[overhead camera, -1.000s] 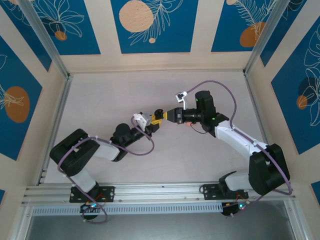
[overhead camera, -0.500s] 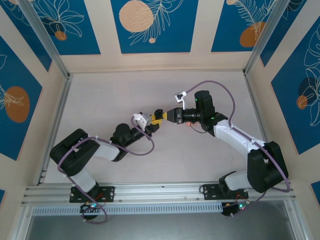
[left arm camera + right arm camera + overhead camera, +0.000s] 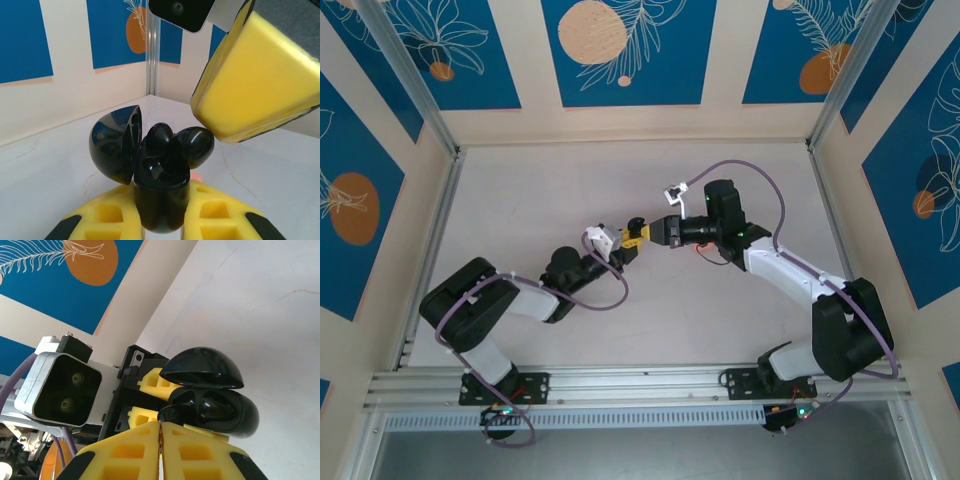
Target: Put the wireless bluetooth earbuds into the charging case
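The left gripper (image 3: 160, 217) jaws pinched the glossy black open-lidded charging case (image 3: 160, 185), and the right gripper (image 3: 160, 427), jaws pressed together above it, needed to seat the tiny black earbud (image 3: 196, 145) squarely.

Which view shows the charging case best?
Left wrist: the charging case stands close-up between the left fingers, lid open, earbuds visible. Right wrist shows its lid and rim; top external, a black speck.
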You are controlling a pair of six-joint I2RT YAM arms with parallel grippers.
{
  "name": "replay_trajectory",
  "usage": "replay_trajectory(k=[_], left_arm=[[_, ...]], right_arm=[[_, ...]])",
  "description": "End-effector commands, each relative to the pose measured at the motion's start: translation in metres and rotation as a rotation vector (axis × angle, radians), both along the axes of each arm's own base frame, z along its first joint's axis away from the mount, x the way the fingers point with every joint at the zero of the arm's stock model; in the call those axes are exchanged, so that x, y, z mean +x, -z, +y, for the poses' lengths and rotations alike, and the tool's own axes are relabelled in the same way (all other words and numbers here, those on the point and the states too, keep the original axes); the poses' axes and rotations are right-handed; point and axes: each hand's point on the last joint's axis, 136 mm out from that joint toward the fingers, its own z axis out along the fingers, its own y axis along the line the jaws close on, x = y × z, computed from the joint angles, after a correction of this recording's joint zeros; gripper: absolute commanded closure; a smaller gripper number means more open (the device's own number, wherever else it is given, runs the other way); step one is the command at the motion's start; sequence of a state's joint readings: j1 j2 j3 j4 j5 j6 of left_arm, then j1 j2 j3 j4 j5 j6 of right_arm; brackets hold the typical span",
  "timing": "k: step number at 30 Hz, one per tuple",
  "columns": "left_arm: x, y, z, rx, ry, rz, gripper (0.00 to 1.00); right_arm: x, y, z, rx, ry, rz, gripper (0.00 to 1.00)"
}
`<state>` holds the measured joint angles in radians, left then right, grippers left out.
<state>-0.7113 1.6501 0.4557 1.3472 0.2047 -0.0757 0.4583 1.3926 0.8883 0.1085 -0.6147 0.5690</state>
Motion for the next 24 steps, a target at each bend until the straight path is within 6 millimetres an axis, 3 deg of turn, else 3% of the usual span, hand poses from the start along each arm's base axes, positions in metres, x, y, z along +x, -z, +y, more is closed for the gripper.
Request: replay_trajectory(k=[1,19,24], left_arm=[[-0.009,-0.033,-0.004,-0.059,0.039,-0.093,0.87],[-0.012,-0.032,-0.006,-0.055,0.061,-0.093,0.87],[-0.014,-0.03,-0.006,-0.046,0.071,-0.097,0.87]], right_arm=[[0.001,-0.006,0.007,0.008,-0.021,-0.013,0.88],[0.005,-0.007,0.012,-0.008,-0.017,-0.026,0.84],[0.0,-0.021,0.006,-0.007,-0.012,-0.088,0.8]])
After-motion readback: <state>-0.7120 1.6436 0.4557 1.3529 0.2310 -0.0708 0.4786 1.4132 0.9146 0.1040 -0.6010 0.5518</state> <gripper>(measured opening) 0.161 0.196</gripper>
